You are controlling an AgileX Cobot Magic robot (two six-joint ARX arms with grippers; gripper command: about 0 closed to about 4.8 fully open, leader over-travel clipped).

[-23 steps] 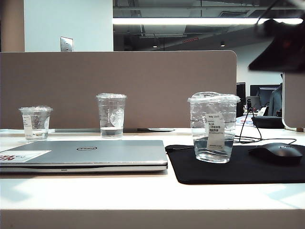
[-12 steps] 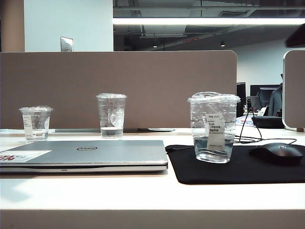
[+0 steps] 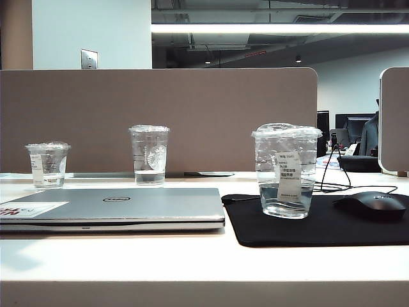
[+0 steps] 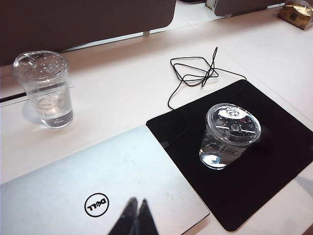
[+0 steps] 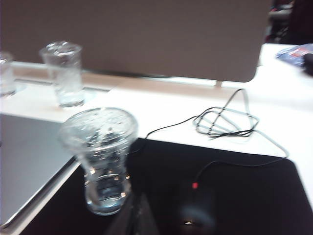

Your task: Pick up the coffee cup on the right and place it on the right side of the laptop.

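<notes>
The coffee cup (image 3: 286,171), a clear lidded cup with a white printed label and a little clear liquid at its base, stands upright on the black mouse pad (image 3: 332,227), just to the right of the closed silver Dell laptop (image 3: 121,208) and apart from its edge; judged from this, the placing looks done. On the same pad, further right, lies a black mouse (image 3: 372,204), its thin cable looping off across the white tabletop (image 3: 192,259) behind. Two other clear cups stand at the back by the brown partition: one with a round logo (image 3: 150,155) and a shorter one (image 3: 48,164) at far left. Neither arm shows in the exterior view. The right pincer (image 5: 139,218) appears only as a blurred dark tip held well clear of the cup, clenched and grasping nothing. The left pincer (image 4: 137,215) hangs over the laptop lid near the Dell logo, its fingertips pressed together and empty. The risk from here lies mostly with the right pincer: if it came back down near the light, nearly empty cup, a sideways sweep could clip it, tipping it onto the pad or toward the laptop and spilling liquid.
</notes>
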